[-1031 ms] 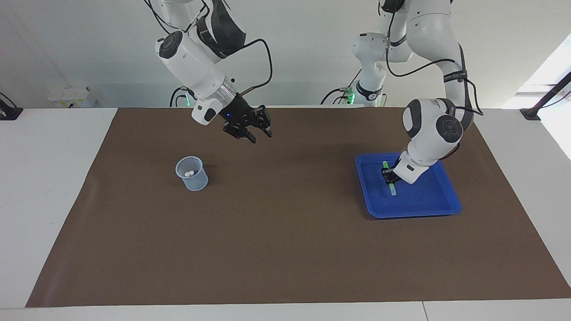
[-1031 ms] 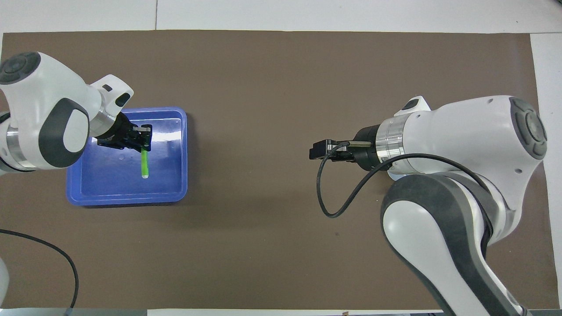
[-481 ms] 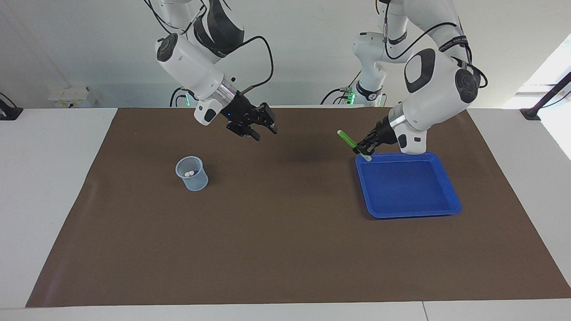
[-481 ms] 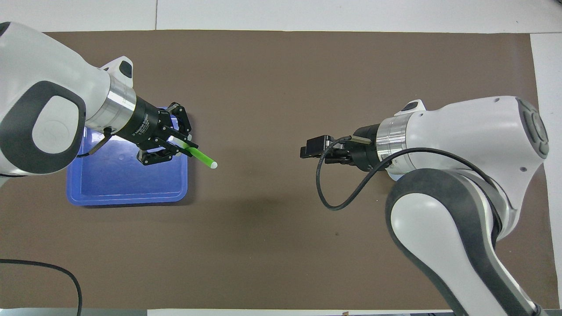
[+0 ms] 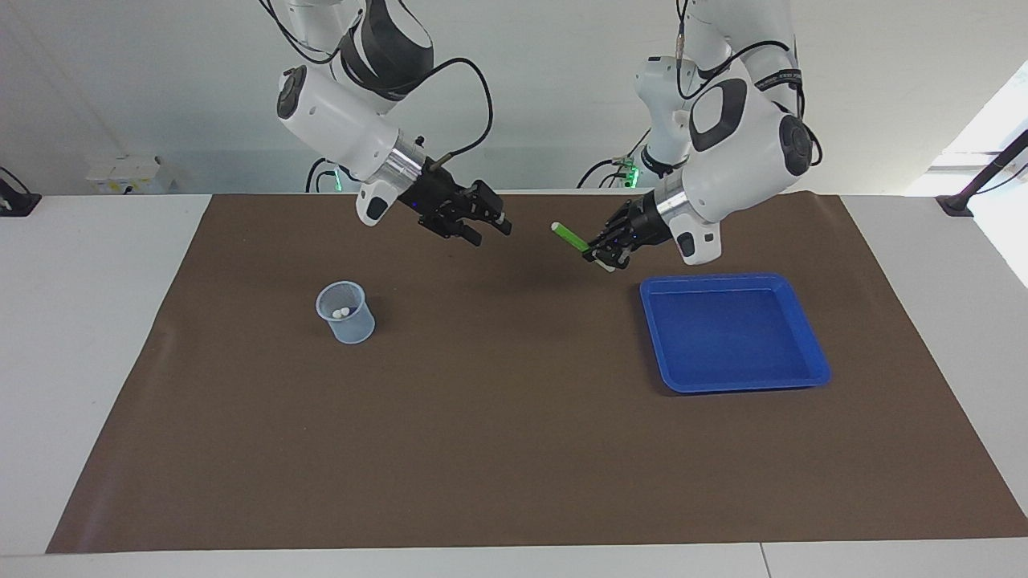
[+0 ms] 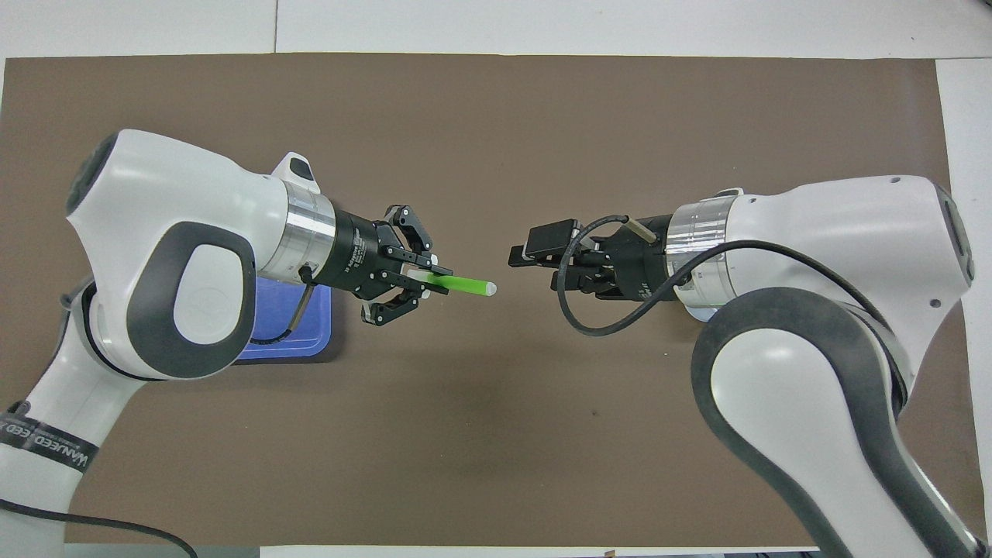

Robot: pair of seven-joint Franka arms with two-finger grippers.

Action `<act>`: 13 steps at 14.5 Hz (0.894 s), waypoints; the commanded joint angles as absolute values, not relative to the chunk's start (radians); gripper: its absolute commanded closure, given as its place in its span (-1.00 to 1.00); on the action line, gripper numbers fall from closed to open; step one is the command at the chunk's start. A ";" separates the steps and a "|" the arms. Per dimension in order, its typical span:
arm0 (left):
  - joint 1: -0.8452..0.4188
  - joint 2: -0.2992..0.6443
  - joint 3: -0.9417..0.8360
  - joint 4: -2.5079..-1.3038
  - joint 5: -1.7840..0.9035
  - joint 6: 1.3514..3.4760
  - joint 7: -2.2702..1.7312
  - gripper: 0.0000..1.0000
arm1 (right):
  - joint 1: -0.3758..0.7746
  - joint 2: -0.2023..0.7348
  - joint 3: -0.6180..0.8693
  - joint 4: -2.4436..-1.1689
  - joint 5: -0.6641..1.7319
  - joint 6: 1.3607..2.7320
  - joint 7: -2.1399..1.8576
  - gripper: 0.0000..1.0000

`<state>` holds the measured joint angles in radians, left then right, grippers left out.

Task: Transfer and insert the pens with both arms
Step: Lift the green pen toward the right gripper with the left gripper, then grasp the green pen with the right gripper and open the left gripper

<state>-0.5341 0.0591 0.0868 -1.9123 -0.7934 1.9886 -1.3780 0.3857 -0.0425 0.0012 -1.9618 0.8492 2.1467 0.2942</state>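
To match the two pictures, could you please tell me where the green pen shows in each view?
Facing view: the green pen is in the left claw, above the brown mat, beside the blue tray.
Overhead view: the pen points toward the right claw.
Shared landmark: the blue tray.

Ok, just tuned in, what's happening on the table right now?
The left hand is shut on the thin green pen, holding it in the air over the brown mat and pointing it toward the right hand, which hovers close by with a gap between them. The square blue tray is empty. Two whitish pen ends show in the clear plastic cup.
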 commanded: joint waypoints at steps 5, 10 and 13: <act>-0.558 -0.066 0.100 -2.049 -0.891 2.095 -1.443 1.00 | 0.437 -0.058 0.009 -1.993 0.833 2.221 0.276 -0.27; -0.563 -0.074 0.100 -2.057 -0.904 2.135 -1.470 1.00 | 0.439 -0.058 0.012 -1.991 0.833 2.224 0.279 -0.15; -0.564 -0.074 0.100 -2.057 -0.905 2.147 -1.479 1.00 | 0.462 -0.057 0.012 -1.991 0.833 2.230 0.282 -0.09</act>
<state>-0.5448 -0.0415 0.0919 -2.0202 -0.8857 2.1090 -1.4609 0.4521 -0.0424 0.0088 -1.9729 0.8414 2.2106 0.2906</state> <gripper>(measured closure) 0.833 0.441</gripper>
